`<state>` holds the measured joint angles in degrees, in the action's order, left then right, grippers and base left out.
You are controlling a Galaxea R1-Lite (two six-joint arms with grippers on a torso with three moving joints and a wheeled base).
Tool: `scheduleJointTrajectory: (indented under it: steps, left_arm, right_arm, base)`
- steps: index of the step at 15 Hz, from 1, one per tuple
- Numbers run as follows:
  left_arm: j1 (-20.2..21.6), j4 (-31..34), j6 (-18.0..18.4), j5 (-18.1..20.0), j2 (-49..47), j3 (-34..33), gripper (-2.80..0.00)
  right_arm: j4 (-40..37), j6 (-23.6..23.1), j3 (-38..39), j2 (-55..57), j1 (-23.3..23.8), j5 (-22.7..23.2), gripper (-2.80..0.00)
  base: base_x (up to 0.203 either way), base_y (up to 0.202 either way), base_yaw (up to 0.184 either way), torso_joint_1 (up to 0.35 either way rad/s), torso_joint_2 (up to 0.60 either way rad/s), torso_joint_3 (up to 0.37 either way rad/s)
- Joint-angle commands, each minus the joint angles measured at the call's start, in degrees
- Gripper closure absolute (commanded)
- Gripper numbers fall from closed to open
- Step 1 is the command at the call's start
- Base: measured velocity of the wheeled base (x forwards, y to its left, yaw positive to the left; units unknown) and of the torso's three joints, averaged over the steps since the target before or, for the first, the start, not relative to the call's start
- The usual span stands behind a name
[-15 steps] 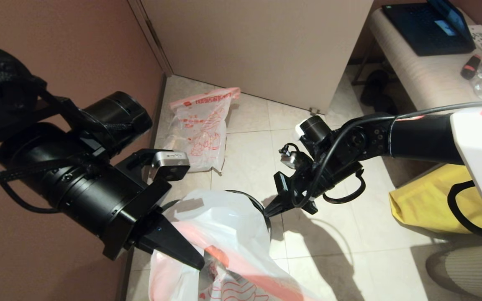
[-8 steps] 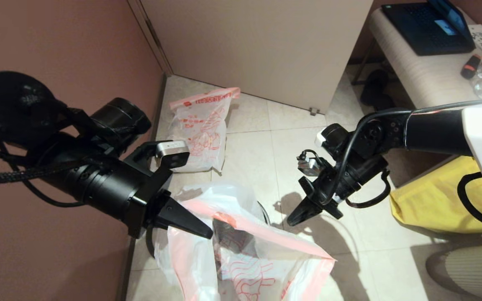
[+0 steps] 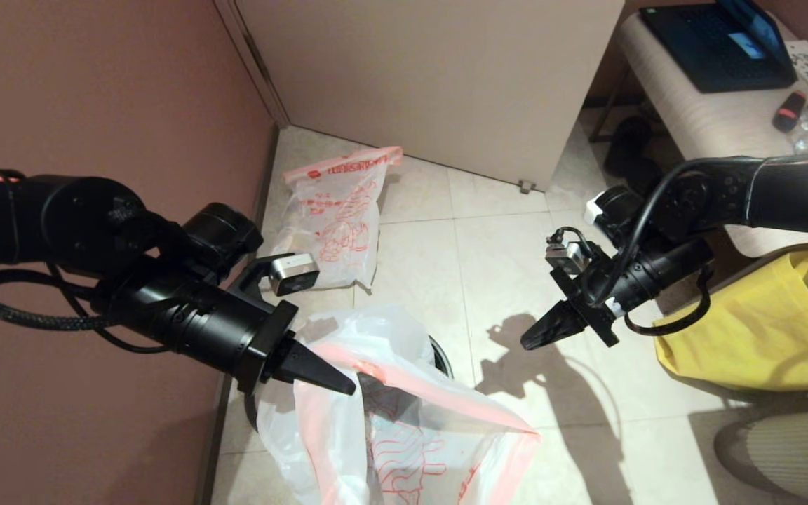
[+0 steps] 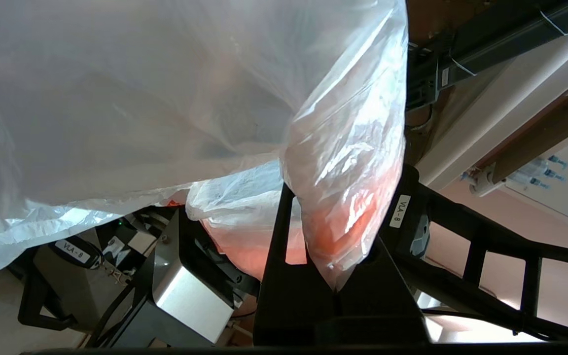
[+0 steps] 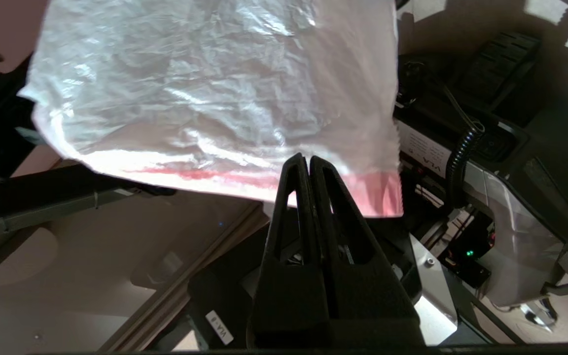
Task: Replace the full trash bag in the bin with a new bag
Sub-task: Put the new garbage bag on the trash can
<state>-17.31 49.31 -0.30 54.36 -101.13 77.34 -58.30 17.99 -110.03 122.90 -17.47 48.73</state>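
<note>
Trash bag [image 3: 337, 217] with bold red print leans against the corner where the pinkish wall [image 3: 95, 84] meets the pale cabinet panel [image 3: 432, 70], standing on the tiled floor [image 3: 488, 231] well apart from the bin. Its pink top band is uppermost and its red cartoon print faces the room.

Nearer the robot, the black bin [image 3: 442, 358] shows only as a short arc of dark rim, since the new bag [image 3: 390, 414] covers most of it. This thin, crinkly bag is spread over the bin's mouth, its pink band running diagonally across and one corner sticking out toward the right over the floor. Red print shows faintly through its lower part.

The left gripper [image 3: 327, 375] is at the left edge of the new bag, above the bin. In the left wrist view its fingers [image 4: 284, 231] are closed together on a bunched fold of the bag [image 4: 343, 162], pink plastic squeezed between them.

The right gripper [image 3: 541, 333] hangs in the air to the right of the bin, apart from the bag, over its own shadow on the tiles. In the right wrist view its fingers [image 5: 299, 197] are pressed flat against each other with nothing between them; the bag [image 5: 205, 93] lies beyond them.

A yellow bag [image 3: 748, 330] sits on the floor at the right, and a laptop [image 3: 712, 42] lies on the bench [image 3: 712, 126] behind it.
</note>
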Motion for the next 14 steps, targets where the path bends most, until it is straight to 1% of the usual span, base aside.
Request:
scheduleJointTrajectory:
  steps: [1, 3, 4, 5, 6, 7, 9, 10, 11, 12, 14]
  left_arm:
    - [-0.1, 0.3, 0.0, 0.3, 2.3, 0.3, 0.0]
    - [-0.2, 0.4, -0.2, 0.3, 4.0, 0.2, 0.0]
    - [-0.2, 0.5, -0.4, 0.3, 4.7, 0.1, 0.0]
    - [-0.2, 0.5, -0.5, 0.3, 6.1, 0.1, 0.0]
    - [-0.2, 0.5, -0.5, 0.0, 6.3, 0.4, 0.0]
    - [-0.2, 0.5, -0.5, -0.4, 6.3, 0.4, 0.0]
    - [0.0, 0.4, -0.3, -1.5, 6.1, 0.4, 0.0]
    - [0.1, 0.3, -0.1, -1.6, 5.8, 0.4, 0.0]
    - [0.1, 0.3, 0.0, -1.7, 5.3, 0.4, 0.0]
    - [0.1, 0.3, 0.0, -1.8, 4.8, 0.4, 0.0]
    - [0.1, -0.1, 0.1, -1.8, 4.1, 0.4, 0.0]
  right_arm:
    - [-0.2, 0.1, 3.6, -5.5, 0.9, 1.4, 0.0]
    - [0.7, -0.1, 9.6, -12.5, 1.1, 1.9, 0.0]
    - [1.9, -0.6, 12.8, -15.3, 1.2, 1.5, 0.0]
    - [3.8, -1.0, 16.4, -17.3, 1.0, -0.6, 0.0]
    - [5.5, -1.4, 19.1, -18.3, 0.3, -4.4, 0.0]
    - [6.9, -3.0, 21.9, -19.2, -1.7, -8.2, 0.0]
    - [8.0, -8.8, 25.8, -19.6, -5.5, -15.3, 0.0]
    - [9.1, -13.3, 28.0, -19.2, -6.6, -18.0, -2.8]
    - [11.9, -17.9, 30.6, -18.8, -6.9, -19.8, -2.8]
    - [14.9, -20.4, 32.4, -18.7, -7.0, -20.9, -2.8]
    - [18.6, -23.7, 35.1, -19.2, -7.1, -23.0, -2.8]
  base:
    - [0.0, 0.0, 0.0, 0.0, 0.0, 0.0]
    - [0.0, 0.0, 0.0, 0.0, 0.0, 0.0]
    - [0.0, 0.0, 0.0, 0.0, 0.0, 0.0]
    - [0.0, 0.0, 0.0, 0.0, 0.0, 0.0]
    - [0.0, 0.0, 0.0, 0.0, 0.0, 0.0]
    - [0.0, 0.0, 0.0, 0.0, 0.0, 0.0]
    - [0.0, 0.0, 0.0, 0.0, 0.0, 0.0]
    - [0.0, 0.0, 0.0, 0.0, 0.0, 0.0]
    - [0.0, 0.0, 0.0, 0.0, 0.0, 0.0]
    - [0.0, 0.0, 0.0, 0.0, 0.0, 0.0]
    - [0.0, 0.0, 0.0, 0.0, 0.0, 0.0]
